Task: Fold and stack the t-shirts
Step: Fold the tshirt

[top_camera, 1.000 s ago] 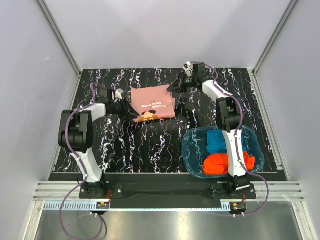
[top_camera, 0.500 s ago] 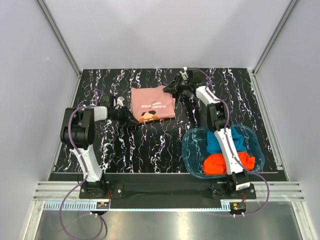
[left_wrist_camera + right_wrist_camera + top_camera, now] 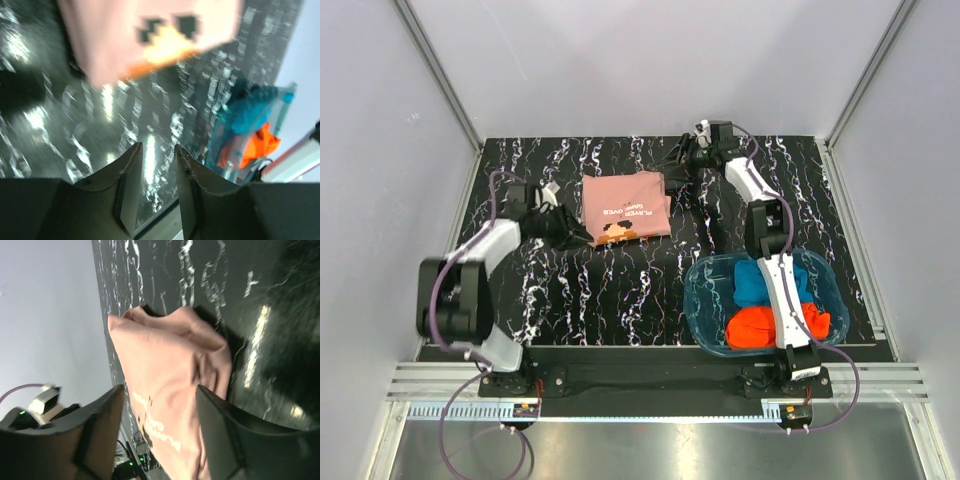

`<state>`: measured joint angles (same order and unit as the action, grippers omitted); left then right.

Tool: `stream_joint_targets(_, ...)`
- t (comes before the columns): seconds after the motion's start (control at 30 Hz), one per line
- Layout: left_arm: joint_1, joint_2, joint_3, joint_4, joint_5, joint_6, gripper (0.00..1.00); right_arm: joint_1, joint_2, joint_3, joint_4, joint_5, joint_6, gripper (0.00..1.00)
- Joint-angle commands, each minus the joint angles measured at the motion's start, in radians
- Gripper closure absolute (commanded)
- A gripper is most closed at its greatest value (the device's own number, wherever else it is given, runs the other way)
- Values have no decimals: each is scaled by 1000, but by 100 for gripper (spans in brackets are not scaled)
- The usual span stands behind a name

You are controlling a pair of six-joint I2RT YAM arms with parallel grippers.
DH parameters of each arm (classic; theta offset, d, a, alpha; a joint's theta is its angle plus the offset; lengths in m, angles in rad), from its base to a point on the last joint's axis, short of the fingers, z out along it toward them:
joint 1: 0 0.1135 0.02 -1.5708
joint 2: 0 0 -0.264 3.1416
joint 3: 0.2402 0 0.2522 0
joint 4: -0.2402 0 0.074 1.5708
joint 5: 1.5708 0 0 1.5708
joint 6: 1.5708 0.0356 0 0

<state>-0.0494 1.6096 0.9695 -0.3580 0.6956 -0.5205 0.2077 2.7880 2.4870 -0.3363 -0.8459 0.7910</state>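
Finds the left gripper (image 3: 582,238) slightly parted and empty, just beside the folded dusty-pink t-shirt (image 3: 625,205) on the table (image 3: 620,290). Shows the right gripper (image 3: 672,165) spread wide at its far right corner. Locates the blue t-shirt (image 3: 752,282) and orange-red t-shirt (image 3: 750,328) inside the tub (image 3: 692,290).

Left tool (image 3: 157,147) and right tool (image 3: 159,389) both stand parted.

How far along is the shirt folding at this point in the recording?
Done: the pink shirt lies folded into a compact rectangle on the table. In hand: nothing; the left gripper and right gripper sit open at its opposite corners. Left: the blue shirt and orange shirt are bunched, unfolded, in the plastic tub, so there is no stack yet.
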Motion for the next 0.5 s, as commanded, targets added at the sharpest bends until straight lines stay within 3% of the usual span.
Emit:
stream_joint_targets(0.0, -6, -166, -83, -68, -7, 4, 63, 1, -156, -48, -142, 31, -159, 31)
stream_joint_targets(0.23, -7, -462, -218, -153, 12, -49, 61, 10, -131, -66, -265, 111, -409, 17)
stream_joint_targets(0.47, -7, -641, -259, -193, -7, -111, 60, 48, -53, 24, -322, 179, -510, 14)
